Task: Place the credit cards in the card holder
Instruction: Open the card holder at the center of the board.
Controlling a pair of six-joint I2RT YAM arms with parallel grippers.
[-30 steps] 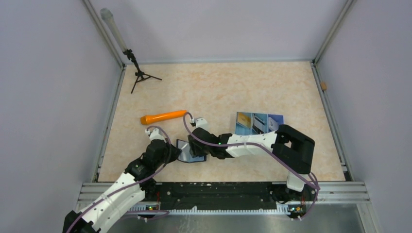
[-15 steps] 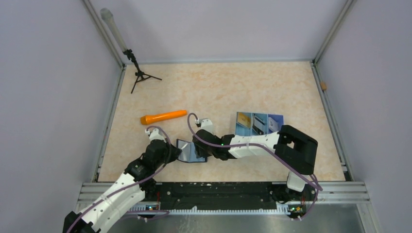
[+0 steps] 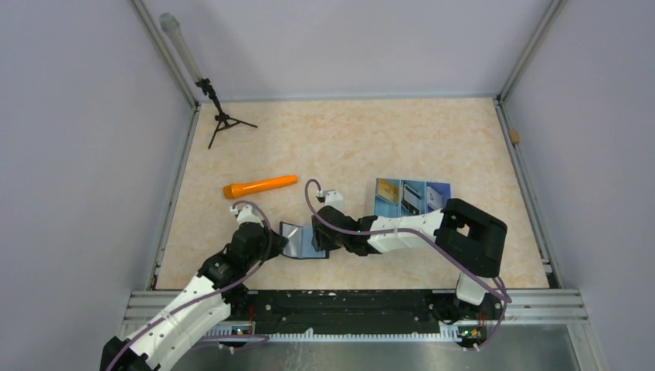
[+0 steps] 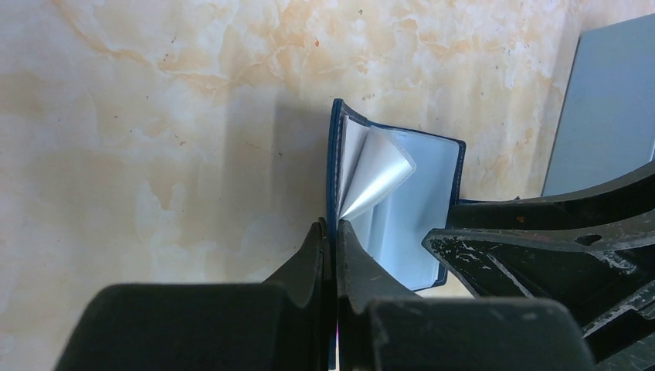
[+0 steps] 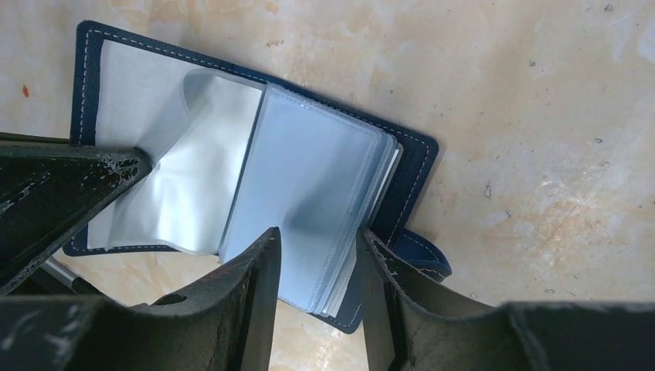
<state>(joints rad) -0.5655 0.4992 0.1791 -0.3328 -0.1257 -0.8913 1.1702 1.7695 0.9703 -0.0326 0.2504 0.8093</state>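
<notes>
Card holder (image 3: 297,241) lies open near the counter's (image 3: 371,139) front edge. Left end effector (image 4: 332,228) pinches its left cover's edge; right end effector (image 5: 318,236), narrowly parted, straddles the clear sleeves (image 5: 309,178). Credit cards (image 3: 402,193) lie rightward, bare counter beyond.

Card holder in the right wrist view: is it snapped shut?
No, the card holder lies spread open, with its pale lining and clear sleeves showing.
</notes>
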